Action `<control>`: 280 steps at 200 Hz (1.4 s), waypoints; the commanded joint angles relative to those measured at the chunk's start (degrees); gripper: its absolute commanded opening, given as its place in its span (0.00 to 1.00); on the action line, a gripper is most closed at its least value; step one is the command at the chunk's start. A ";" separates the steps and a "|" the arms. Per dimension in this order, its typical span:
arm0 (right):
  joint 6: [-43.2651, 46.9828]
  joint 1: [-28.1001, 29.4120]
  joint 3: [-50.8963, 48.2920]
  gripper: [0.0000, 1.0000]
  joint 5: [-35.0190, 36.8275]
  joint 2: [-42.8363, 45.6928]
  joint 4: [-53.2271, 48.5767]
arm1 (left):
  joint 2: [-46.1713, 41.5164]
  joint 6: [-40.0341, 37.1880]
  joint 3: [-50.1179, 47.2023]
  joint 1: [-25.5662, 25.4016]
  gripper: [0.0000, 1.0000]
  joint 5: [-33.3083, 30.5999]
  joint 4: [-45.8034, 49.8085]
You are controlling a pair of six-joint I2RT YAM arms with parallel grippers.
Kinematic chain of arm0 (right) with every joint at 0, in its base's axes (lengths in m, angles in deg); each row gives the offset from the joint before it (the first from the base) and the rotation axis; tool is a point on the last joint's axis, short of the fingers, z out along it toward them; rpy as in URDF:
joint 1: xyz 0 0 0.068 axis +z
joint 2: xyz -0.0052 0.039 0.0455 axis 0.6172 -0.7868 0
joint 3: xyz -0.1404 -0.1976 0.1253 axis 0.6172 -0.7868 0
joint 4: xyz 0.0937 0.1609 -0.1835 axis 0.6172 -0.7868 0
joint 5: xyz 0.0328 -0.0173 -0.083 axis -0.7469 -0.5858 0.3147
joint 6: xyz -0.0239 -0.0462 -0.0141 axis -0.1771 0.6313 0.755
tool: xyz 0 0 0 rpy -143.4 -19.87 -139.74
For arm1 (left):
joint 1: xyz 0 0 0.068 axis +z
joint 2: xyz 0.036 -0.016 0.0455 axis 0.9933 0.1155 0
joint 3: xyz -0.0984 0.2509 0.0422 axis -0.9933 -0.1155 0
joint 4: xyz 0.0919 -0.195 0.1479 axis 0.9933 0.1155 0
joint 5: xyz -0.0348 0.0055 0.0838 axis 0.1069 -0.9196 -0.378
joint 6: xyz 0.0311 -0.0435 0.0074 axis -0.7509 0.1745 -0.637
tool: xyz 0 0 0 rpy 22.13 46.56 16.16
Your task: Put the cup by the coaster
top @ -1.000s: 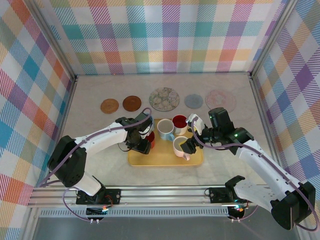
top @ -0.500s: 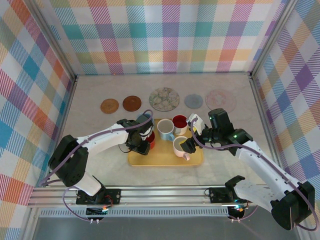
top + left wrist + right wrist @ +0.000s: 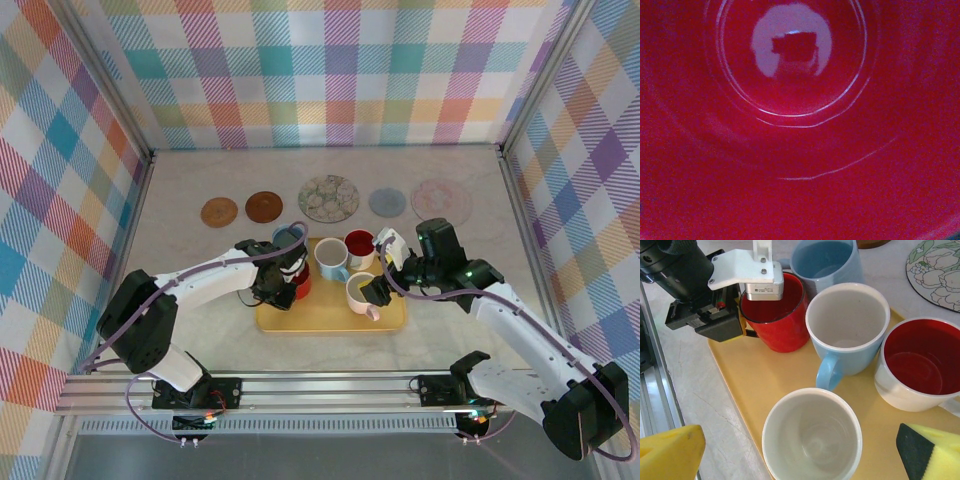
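- On the pale desk (image 3: 200, 250), in front of the arms: yellow tray (image 3: 300, 318) carrying five upright cups.
- At the tray's left end: red cup (image 3: 782, 335), upright, red inside and out, its glossy bottom seen from directly above in the left wrist view (image 3: 800, 120).
- Left tool (image 3: 747, 320) set over the red cup's rim on the side away from the other cups, narrowed onto the wall: yellow pad flat against the outside, inner finger hidden under the white camera bracket.
- From above, the same left tool (image 3: 285, 280) just left of the red cup (image 3: 300, 283), cup resting on the tray.
- Just behind the red cup: blue cup (image 3: 822, 262), at the tray's far-left corner.
- Just beside the red cup on its right: light-blue cup (image 3: 847, 325), white inside, handle toward the near edge.
- Further right: white cup with red inside (image 3: 920, 365).
- Nearest the arms: pale pink cup, white inside (image 3: 812, 440).
- Right tool (image 3: 800, 450) spread wide and holding nothing, one yellow foam tip to either side of the pale pink cup, hanging above it.
- Along the far side of the desk, well apart from the tray, left to right: brown coaster (image 3: 219, 212), darker brown coaster (image 3: 264, 207), large floral coaster (image 3: 329, 198), grey-blue coaster (image 3: 387, 203), pink coaster (image 3: 441, 201).
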 commanded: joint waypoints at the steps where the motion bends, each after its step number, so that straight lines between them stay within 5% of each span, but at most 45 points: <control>1: -0.45 0.43 -0.62 0.99 0.28 1.13 2.43 | -0.82 0.22 0.72 -0.29 0.12 -0.27 0.96; 41: 0.20 0.43 -0.77 0.99 0.39 1.02 2.59 | -1.98 0.65 0.43 -0.58 0.00 -0.53 1.28; 176: 1.76 0.43 -0.47 0.99 2.96 4.33 4.40 | -14.84 1.56 1.81 -1.84 0.00 6.14 3.89; 280: 0.95 0.52 4.89 0.99 2.86 0.24 8.02 | -15.50 2.68 23.56 -1.12 0.00 -5.26 17.04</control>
